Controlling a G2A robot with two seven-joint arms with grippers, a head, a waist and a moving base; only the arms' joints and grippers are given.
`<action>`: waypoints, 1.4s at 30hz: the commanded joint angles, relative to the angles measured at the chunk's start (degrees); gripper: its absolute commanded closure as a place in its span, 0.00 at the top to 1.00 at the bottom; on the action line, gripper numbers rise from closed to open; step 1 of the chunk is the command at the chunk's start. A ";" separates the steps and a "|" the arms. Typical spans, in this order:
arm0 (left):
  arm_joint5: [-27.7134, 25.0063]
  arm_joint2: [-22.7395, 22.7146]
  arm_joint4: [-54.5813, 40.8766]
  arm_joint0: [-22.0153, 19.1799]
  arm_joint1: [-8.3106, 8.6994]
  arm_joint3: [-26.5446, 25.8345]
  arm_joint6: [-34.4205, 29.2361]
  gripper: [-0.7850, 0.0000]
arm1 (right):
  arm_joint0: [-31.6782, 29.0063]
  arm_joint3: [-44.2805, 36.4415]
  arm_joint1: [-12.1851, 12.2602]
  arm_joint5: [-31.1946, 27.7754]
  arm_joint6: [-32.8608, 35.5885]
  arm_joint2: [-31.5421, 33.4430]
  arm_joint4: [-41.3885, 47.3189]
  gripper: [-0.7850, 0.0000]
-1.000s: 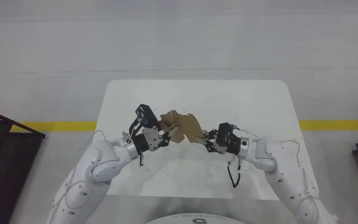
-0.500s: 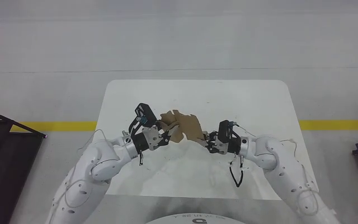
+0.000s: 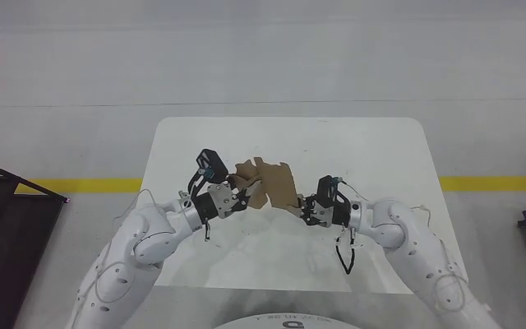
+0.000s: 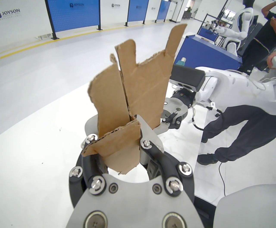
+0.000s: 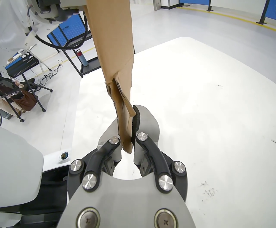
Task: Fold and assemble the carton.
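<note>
Carton, a brown cardboard blank with ragged flaps, hangs over the middle of a white table with rounded corners. The tabletop carries a few small dark scuffs. Around it lies pale grey floor with a yellow line running across, and blue panels stand along the far wall of the hall.

The left gripper is clamped on the carton's left end. In its wrist view the fingers pinch a short folded flap, and the carton rises from them as two tall panels split by a slit. The right gripper is clenched on the opposite end. In its wrist view the padded fingers squeeze a doubled, torn edge, and the carton stands up from the right gripper as a narrow strip seen nearly edge-on. The left wrist view shows the right gripper behind the panels, touching their lower edge.

The strip's upper part is cut off in the right wrist view. From above, the flaps overlap, so their folds are hard to make out.
</note>
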 commanded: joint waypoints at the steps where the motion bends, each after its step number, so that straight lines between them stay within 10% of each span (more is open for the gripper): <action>1: -0.02 0.00 -0.12 -0.01 0.02 0.07 0.13 0.00 | -0.38 0.11 0.13 0.15 -0.32 0.48 -0.16 0.20; 18: 0.85 -0.03 0.31 0.24 0.18 0.03 0.68 0.00 | -6.21 -4.50 1.80 -2.17 -2.26 5.96 -1.73 0.08; 42: 1.31 0.29 0.84 0.59 0.35 0.42 1.45 0.00 | -4.83 -5.17 1.91 -4.87 -4.53 4.10 0.65 0.25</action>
